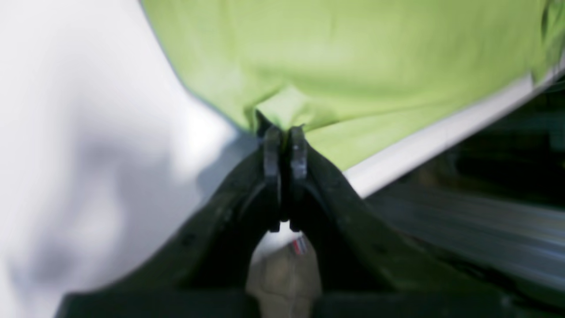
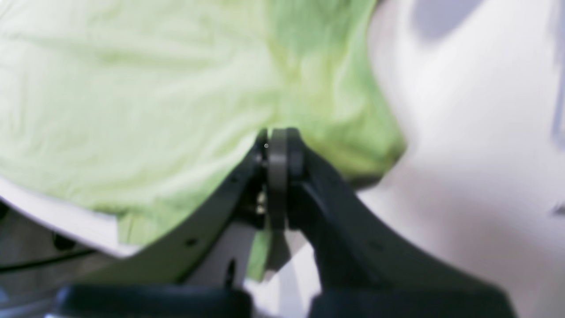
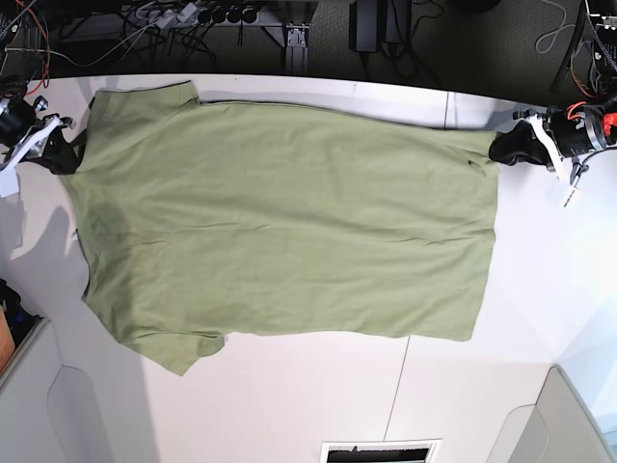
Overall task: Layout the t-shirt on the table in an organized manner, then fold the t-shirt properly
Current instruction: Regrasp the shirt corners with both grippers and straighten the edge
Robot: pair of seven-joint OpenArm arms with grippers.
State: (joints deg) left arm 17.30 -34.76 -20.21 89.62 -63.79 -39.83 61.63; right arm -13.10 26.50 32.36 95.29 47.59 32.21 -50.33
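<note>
Above the white tabletop (image 3: 289,405) the t-shirt (image 3: 289,212) is held spread, each far corner pinched in closed jaws of the left gripper (image 1: 285,132) and right gripper (image 2: 278,134); tension should be drawn evenly.

Held spread above the table (image 3: 289,395), the t-shirt (image 3: 289,222), lengthwise from left to right in the base view, hem end toward that view's right, sleeves at its left. One sleeve at the far left corner by the table's back edge, the other at the near left, pointing toward the front. Far long edge of the shirt just beside the table's back edge, with cables and a power strip (image 3: 198,14) behind. Right gripper (image 3: 66,154) at the far left corner of the cloth, clamped on the shirt there. Left gripper (image 3: 499,147) at the far right corner, pinched on the hem. Table seam (image 3: 395,381) in front of the shirt, right of centre.
</note>
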